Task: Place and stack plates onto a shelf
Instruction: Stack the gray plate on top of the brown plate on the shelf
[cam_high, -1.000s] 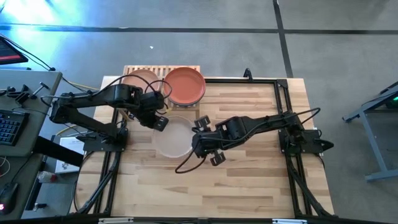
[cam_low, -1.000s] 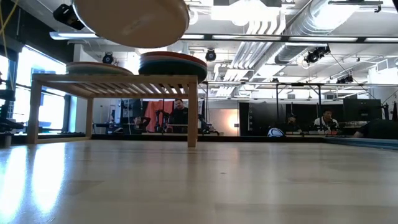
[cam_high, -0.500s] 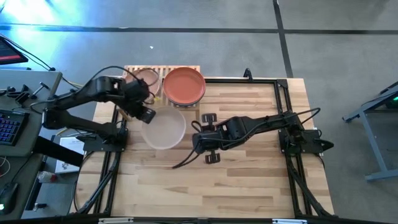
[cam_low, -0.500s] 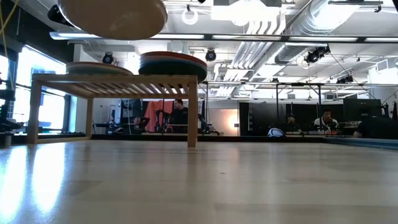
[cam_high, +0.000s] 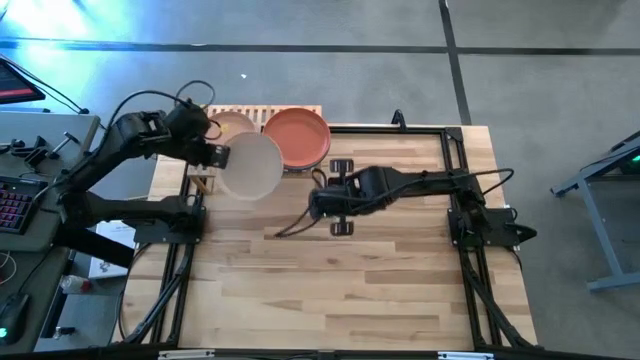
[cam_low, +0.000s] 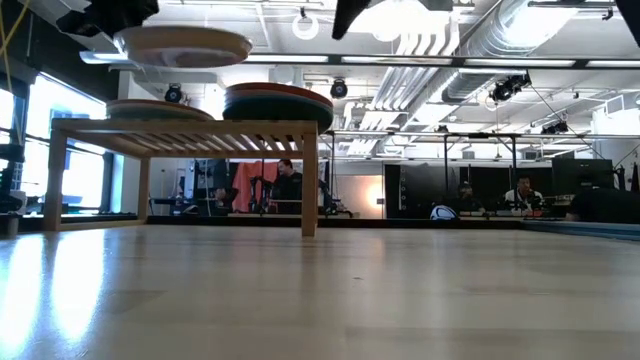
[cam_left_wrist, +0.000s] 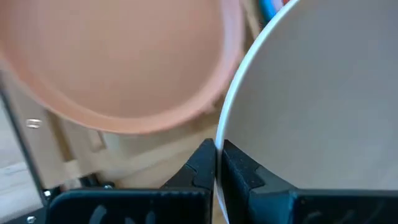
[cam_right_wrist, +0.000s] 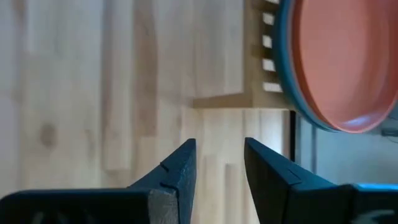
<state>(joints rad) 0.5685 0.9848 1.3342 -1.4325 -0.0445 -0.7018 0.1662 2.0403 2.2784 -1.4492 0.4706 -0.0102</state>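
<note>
My left gripper (cam_high: 215, 153) is shut on a beige plate (cam_high: 250, 166), which hangs in the air by the near edge of the light-wood shelf (cam_high: 255, 112). In the low view the beige plate (cam_low: 183, 45) floats level above a peach plate (cam_low: 158, 108) that rests flat on the shelf's left half. A stack topped by a terracotta plate (cam_high: 297, 137) sits on the right half, with a blue rim under it (cam_right_wrist: 287, 68). My right gripper (cam_high: 337, 197) is open over the table, near the shelf's right near corner (cam_right_wrist: 249, 99). My left gripper pinches the beige plate's rim (cam_left_wrist: 219, 140) between its two fingers (cam_left_wrist: 202, 165), on the plate's left side. The fingers come down steeply from the table's left. The plate is lifted clear and sits roughly level, stretching away from the fingers toward the right.
A black metal frame (cam_high: 450, 140) runs round the butcher-block tabletop (cam_high: 400, 290). Bare wood lies on the near and right parts of the table. People sit at desks in the room beyond (cam_low: 520, 195).
My left gripper has carried the beige plate up and toward the far-left, from over the table's middle to the shelf. The plate has gone from tilted to about level. My right gripper has moved toward the far edge, nearer the shelf's corner.
</note>
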